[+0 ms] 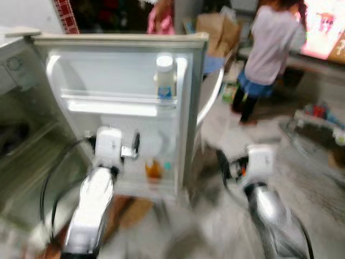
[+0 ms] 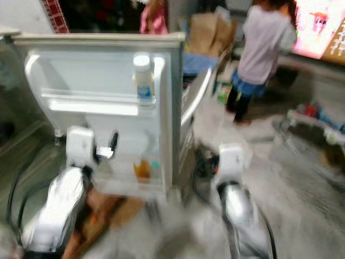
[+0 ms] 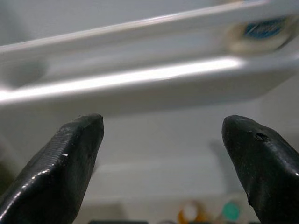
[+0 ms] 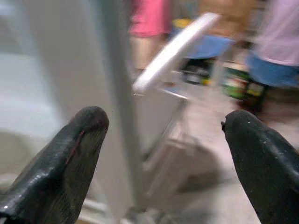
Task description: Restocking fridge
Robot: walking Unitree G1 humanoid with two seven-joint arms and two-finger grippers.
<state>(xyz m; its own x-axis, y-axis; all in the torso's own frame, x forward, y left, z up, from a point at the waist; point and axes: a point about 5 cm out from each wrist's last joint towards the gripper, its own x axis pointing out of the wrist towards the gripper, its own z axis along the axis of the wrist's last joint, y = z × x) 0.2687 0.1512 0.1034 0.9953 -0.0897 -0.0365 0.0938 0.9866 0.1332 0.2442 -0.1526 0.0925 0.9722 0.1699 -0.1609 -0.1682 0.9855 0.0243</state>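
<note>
Motion-blurred head views with two wrist views. The small white fridge (image 1: 16, 135) stands at the robot's left with its white moulded door (image 1: 118, 108) swung wide open, the inner face turned toward the camera. A piece of furniture with a curved white edge stands behind the door. Beyond the door a person in a pale lilac top and blue shorts (image 1: 269, 54) stands on the grey floor (image 1: 302, 183), back turned, and a second person in pink (image 1: 161, 19) is partly visible behind the door's top edge. A brown paper bag (image 1: 218, 29) sits between them. The upper door shelf (image 1: 113, 100) carries a white plastic bottle with a blue label (image 1: 165, 78) at its right end; the lower door shelf holds a small amber bottle (image 1: 153, 168) beside a teal-capped item, too blurred to identify. The left gripper (image 3: 161, 140) is raised before the lower part of the door, fingers spread and empty, below and left of the white bottle and just left of the amber one. The right gripper (image 4: 163, 140), also spread and empty, hangs beyond the door's edge, facing the white-edged furniture and the floor.
</note>
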